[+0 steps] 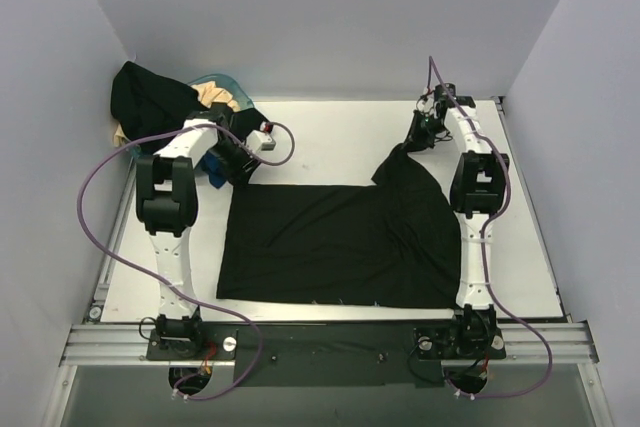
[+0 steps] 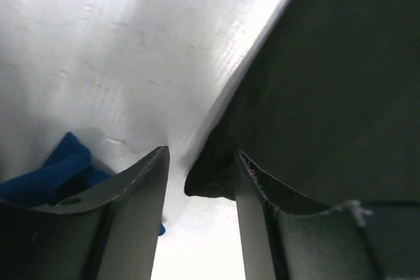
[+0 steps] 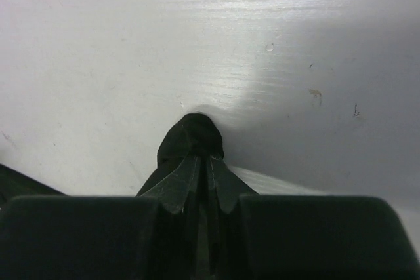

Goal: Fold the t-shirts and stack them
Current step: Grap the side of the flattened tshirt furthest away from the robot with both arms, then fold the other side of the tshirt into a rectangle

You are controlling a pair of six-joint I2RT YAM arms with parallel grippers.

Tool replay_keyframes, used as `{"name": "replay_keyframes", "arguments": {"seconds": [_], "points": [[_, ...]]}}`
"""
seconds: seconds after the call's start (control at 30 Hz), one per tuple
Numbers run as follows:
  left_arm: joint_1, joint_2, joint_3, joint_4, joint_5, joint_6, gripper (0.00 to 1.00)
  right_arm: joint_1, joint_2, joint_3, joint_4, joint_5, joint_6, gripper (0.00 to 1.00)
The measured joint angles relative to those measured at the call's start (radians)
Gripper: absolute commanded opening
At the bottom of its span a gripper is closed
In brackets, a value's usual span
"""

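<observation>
Black t-shirt, limp and likely light, lay spread mid-frame, its upper-right corner pinched in the closed right gripper, the left gripper open at the upper-left corner, a sensible hold.

Left gripper jaws apart, low at black t-shirt far-left corner; right gripper pinched closed on its far-right corner, arm extended.
</observation>
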Motion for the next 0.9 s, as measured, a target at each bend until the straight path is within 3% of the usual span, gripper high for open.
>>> {"name": "replay_keyframes", "arguments": {"seconds": [0.03, 0.1, 0.13, 0.2, 0.33, 0.47, 0.67, 0.9], "points": [[-0.004, 0.002, 0.000, -0.011, -0.005, 0.017, 0.48, 0.000, -0.005, -0.010, 0.008, -0.004, 0.000, 0.00], [-0.011, 0.009, 0.005, -0.039, -0.014, 0.050, 0.33, 0.000, -0.023, -0.042, 0.029, -0.005, -0.003, 0.00], [-0.015, 0.016, 0.012, -0.056, -0.019, 0.064, 0.15, 0.000, -0.036, -0.063, 0.040, -0.006, -0.007, 0.00], [-0.018, 0.032, 0.027, -0.081, -0.030, 0.091, 0.00, 0.000, -0.063, -0.092, 0.048, -0.014, -0.014, 0.00], [-0.022, 0.045, 0.056, -0.119, -0.047, 0.116, 0.00, 0.000, -0.173, -0.171, 0.068, -0.035, -0.038, 0.00], [-0.022, 0.011, 0.024, -0.117, -0.045, 0.122, 0.00, 0.000, -0.406, -0.379, 0.099, -0.049, -0.074, 0.00], [-0.022, -0.240, -0.150, -0.117, -0.055, 0.167, 0.00, -0.019, -0.858, -0.822, 0.074, -0.059, -0.105, 0.00], [-0.021, -0.505, -0.262, -0.140, -0.085, 0.244, 0.00, -0.201, -1.194, -1.161, -0.022, -0.040, -0.096, 0.00]]}}
